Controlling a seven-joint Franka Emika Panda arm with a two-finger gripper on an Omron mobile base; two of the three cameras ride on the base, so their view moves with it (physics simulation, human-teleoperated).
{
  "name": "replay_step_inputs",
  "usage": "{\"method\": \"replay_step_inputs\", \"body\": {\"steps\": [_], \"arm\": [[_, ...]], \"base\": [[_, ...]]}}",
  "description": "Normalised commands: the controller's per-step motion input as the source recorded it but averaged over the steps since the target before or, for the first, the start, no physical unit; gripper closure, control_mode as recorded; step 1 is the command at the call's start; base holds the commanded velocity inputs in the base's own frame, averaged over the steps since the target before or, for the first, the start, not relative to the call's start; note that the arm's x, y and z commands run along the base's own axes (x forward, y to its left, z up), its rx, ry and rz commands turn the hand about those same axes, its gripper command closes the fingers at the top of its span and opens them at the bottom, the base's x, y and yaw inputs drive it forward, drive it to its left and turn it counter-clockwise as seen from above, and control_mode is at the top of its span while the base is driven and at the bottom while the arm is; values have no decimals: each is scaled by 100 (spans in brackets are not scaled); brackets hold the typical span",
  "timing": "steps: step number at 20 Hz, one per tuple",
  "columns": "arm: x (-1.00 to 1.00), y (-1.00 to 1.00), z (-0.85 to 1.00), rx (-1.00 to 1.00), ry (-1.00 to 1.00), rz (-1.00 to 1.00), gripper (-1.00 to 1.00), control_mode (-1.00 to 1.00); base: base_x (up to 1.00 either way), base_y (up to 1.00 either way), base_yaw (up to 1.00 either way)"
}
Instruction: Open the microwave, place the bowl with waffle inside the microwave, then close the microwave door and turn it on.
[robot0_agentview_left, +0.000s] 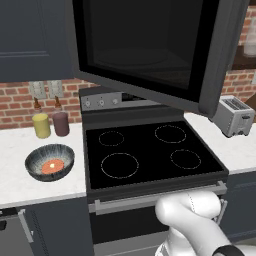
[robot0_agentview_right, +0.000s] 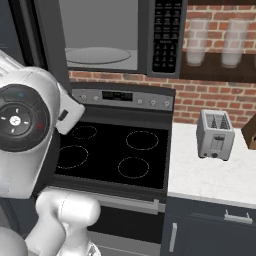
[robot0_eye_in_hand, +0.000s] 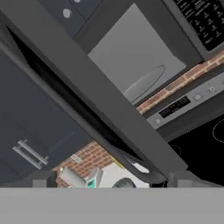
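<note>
The microwave door (robot0_agentview_left: 150, 50) hangs open over the stove (robot0_agentview_left: 150, 152). The bowl (robot0_agentview_left: 49, 162) with waffle (robot0_agentview_left: 52, 166) sits on the left counter (robot0_agentview_left: 15, 185). The gripper (robot0_eye_in_hand: 111, 181), jaws spread and empty, is beside the door and could bump it when turning away.

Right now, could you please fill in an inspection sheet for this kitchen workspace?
Surface: white counter on both sides of a black stove; burners bare.
Job's things: microwave cavity exposed, turntable inside; microwave door swung wide open; bowl on the counter left of the stove, waffle inside it.
Clutter: yellow jar and maroon jar behind the bowl; toaster on the right counter.
Grippers: gripper open, fingers holding nothing, near the door's handle.
Cables: nothing seen.
Surroundings: brick wall, dark cabinets, two glasses on a shelf.
</note>
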Motion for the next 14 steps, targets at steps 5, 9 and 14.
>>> {"method": "replay_step_inputs", "body": {"steps": [5, 9, 14], "arm": [[23, 0, -10, 13, 18, 15, -100, -100], [71, -7, -21, 21, 12, 18, -100, -100], [51, -61, -8, 36, -3, 27, -100, -100]], "base": [[0, 0, 0], [0, 0, 0], [0, 0, 0]]}}
